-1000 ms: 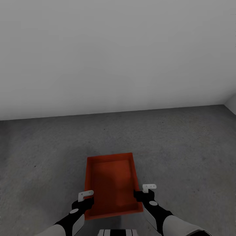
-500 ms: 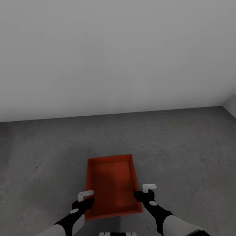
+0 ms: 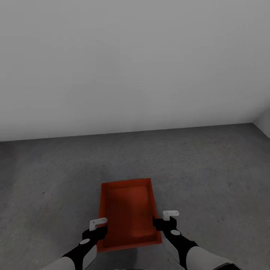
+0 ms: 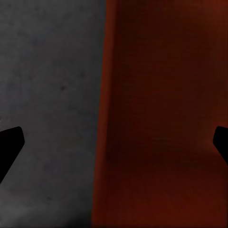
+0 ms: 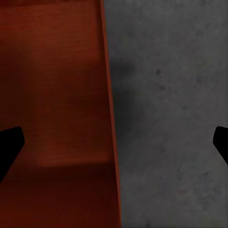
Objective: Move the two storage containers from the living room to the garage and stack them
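1. One red-orange storage container is seen on the concrete floor of the garage, well short of the white wall, so the first placement is judged nearly done or done.
2. The left gripper and right gripper are set at its long walls; in the wrist views each pair of fingers is spread wide across a rim, clamped on nothing.
3. The second container has yet to be stacked.
4. Whether the container's base is touching the floor cannot be told.

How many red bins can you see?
1. The bin sits over the grey floor between the left hand and right hand. A second may be out of view.
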Controlling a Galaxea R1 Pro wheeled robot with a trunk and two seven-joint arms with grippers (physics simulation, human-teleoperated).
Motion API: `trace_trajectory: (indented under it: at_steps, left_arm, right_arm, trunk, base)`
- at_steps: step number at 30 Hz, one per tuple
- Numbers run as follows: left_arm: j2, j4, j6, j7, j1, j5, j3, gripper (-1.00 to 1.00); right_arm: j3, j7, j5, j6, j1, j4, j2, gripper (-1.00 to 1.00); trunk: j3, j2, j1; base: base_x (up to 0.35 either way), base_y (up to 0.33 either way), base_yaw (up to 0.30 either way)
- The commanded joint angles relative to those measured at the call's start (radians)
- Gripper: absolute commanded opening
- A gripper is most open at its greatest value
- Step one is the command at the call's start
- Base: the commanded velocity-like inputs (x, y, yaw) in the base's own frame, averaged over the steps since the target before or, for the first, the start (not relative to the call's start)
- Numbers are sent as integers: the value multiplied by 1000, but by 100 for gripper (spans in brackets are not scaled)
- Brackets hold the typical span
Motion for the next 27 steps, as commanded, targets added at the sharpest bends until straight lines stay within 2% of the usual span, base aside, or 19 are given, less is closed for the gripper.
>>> trace_trajectory:
  at_steps: [1, 27]
  left_arm:
    - [0, 1, -4, 5, 0, 9, -9, 100]
    - [0, -1, -4, 5, 0, 9, -9, 100]
  right_arm:
    - [9, -4, -10, -4, -1, 1, 0, 100]
    - [9, -4, -10, -4, -1, 1, 0, 100]
  trunk:
    - [3, 7, -4]
    - [84, 189, -104]
  base:
    - [0, 0, 0]
    - [0, 0, 0]
